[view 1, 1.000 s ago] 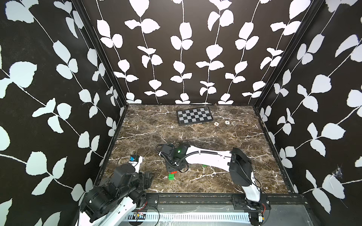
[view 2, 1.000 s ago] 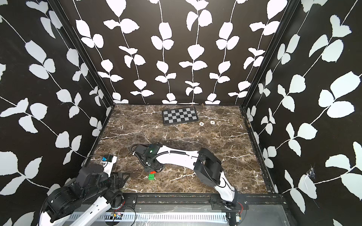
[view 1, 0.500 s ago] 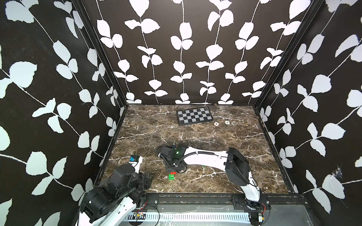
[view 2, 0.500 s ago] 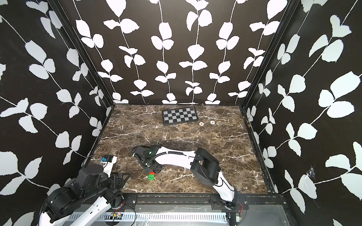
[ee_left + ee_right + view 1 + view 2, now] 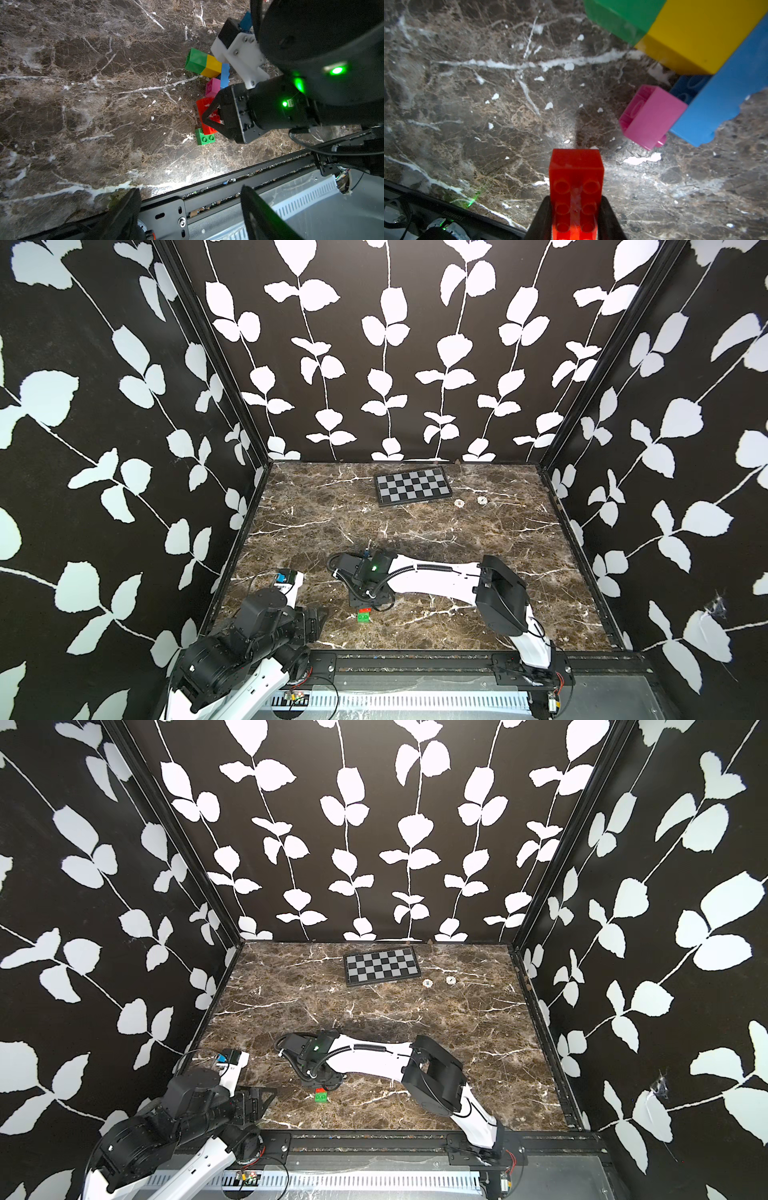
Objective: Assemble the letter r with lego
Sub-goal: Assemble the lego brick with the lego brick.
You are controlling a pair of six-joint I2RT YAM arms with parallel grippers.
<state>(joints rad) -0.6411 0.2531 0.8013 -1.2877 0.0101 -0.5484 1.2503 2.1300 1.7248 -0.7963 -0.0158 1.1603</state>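
The marble table (image 5: 457, 531) holds everything. The left claw (image 5: 187, 199) hangs spread wide and empty at the table's front edge. The right claw (image 5: 576, 218) is clamped on the long red brick (image 5: 576, 176) — near it a blue brick (image 5: 716, 93), yellow brick (image 5: 706, 31), green brick (image 5: 623, 14) and pink brick (image 5: 652, 116) lie joined together. A loose green brick (image 5: 204, 137) sits just beside the red.

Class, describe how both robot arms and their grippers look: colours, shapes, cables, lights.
The left arm and right arm pair white tapered links with bulky black joints. The right one carries a looping black ribbed cable and a green light. The right gripper and left gripper have black wedge-shaped fingers.
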